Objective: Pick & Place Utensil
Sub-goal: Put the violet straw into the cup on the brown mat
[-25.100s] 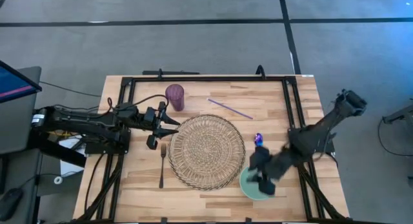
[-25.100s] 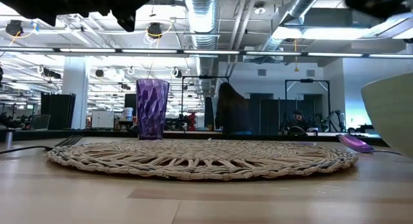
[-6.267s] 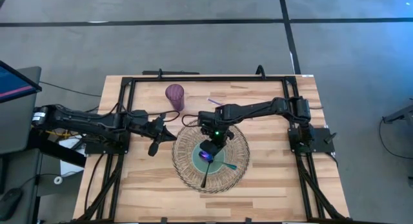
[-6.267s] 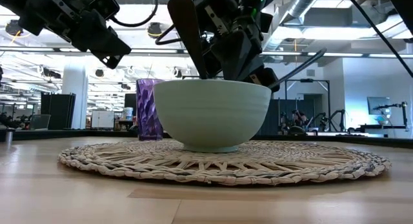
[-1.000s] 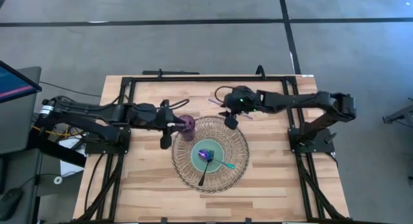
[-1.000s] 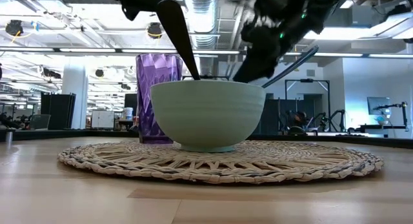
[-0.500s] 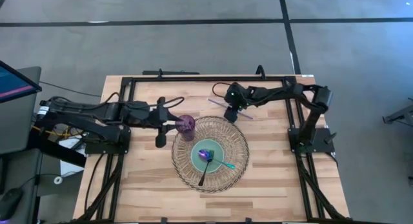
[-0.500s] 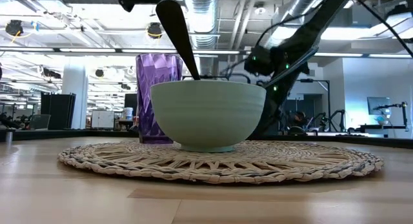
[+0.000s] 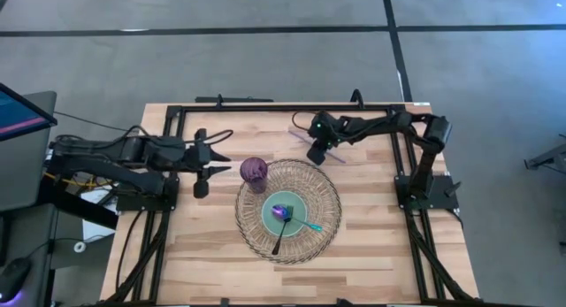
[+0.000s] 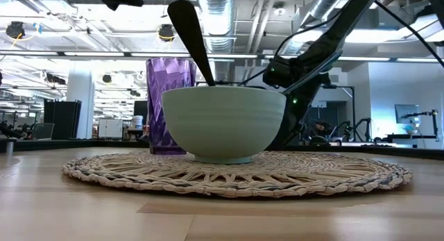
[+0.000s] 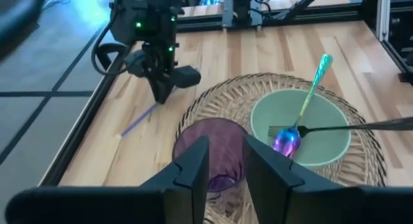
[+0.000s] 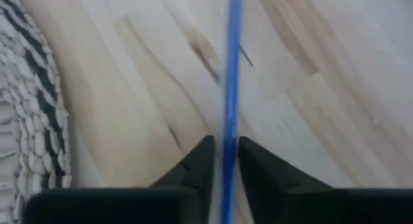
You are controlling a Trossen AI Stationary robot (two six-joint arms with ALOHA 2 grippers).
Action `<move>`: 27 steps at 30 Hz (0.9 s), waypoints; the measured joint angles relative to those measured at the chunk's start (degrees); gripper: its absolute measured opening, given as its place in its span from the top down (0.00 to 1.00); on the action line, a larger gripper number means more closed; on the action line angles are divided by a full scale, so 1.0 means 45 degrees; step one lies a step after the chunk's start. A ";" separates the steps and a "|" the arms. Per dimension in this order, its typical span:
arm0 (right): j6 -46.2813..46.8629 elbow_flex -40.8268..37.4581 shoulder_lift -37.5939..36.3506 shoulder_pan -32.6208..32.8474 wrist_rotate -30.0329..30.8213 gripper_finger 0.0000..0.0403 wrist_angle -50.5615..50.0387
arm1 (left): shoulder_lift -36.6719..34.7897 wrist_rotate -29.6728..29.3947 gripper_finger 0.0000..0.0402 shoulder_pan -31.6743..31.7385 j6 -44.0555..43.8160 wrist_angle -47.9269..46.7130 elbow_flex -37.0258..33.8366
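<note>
A thin purple straw (image 9: 298,134) lies on the wood at the table's far side. My right gripper (image 9: 316,153) is down on it, with one finger on each side (image 12: 226,162). A purple cup (image 9: 254,172) stands upright at the far-left rim of the woven placemat (image 9: 329,188). My left gripper (image 9: 202,163) hovers open to the cup's left and is clear of it (image 11: 226,162). A pale green bowl (image 9: 305,210) sits on the mat's middle. It holds an iridescent spoon (image 9: 281,211) and a dark fork (image 9: 278,245). My right gripper is closing on the straw between its two fingers, about midway along its length (image 12: 227,130). The fingers (image 12: 200,161) come from above, slanting down, and lie across the straw. The straw lies flat on the table.
Black frame rails (image 9: 265,108) run along the table's far, left and right sides. Bare wood (image 9: 203,254) shows at the near left and near right of the mat. The low view shows the bowl (image 10: 222,123) in front of the cup (image 10: 163,102).
My left gripper has drawn back toward the table's left edge, away from the purple cup. The cup stays standing at the mat's rim. My right gripper has moved a long way toward the far edge and down onto the straw.
</note>
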 joint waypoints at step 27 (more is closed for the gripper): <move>0.1589 -0.0073 -0.7533 0.4718 0.1067 1.00 0.2593 | -0.2130 0.0328 0.76 0.0004 0.0149 -0.0928 -0.0005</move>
